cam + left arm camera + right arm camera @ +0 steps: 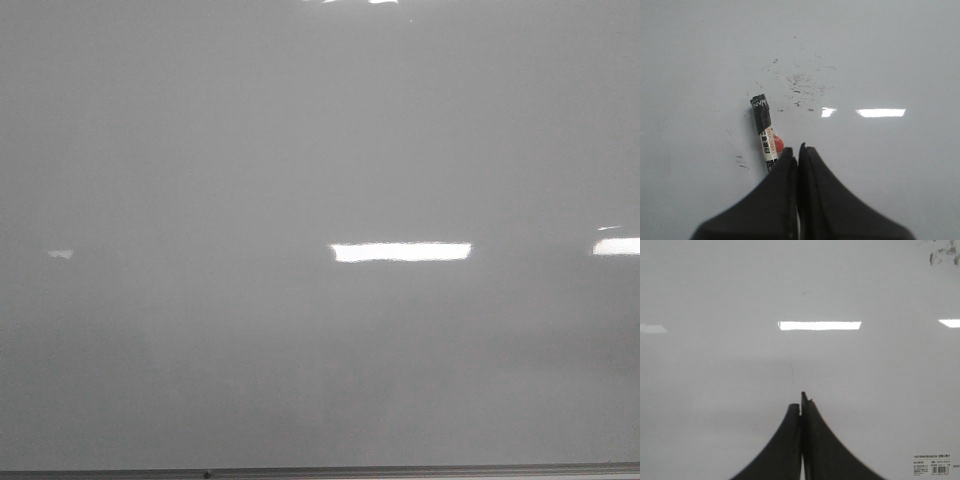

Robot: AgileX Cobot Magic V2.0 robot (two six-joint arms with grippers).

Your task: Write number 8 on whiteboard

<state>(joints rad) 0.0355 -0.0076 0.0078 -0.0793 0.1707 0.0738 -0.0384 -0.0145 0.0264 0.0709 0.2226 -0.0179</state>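
Nearest you, both sets of fingers are pressed together and hold nothing: the left gripper [798,150] points at the upright whiteboard [900,50] with a marker [765,131] held on it by a red magnet, up and left of its tips, black cap pointing up, and the right gripper [802,402] points at a bare stretch with a small printed label [936,466] close by. On the board you see faint black smudges [802,85] near the marker, but no number 8 shows on the surface in any view.
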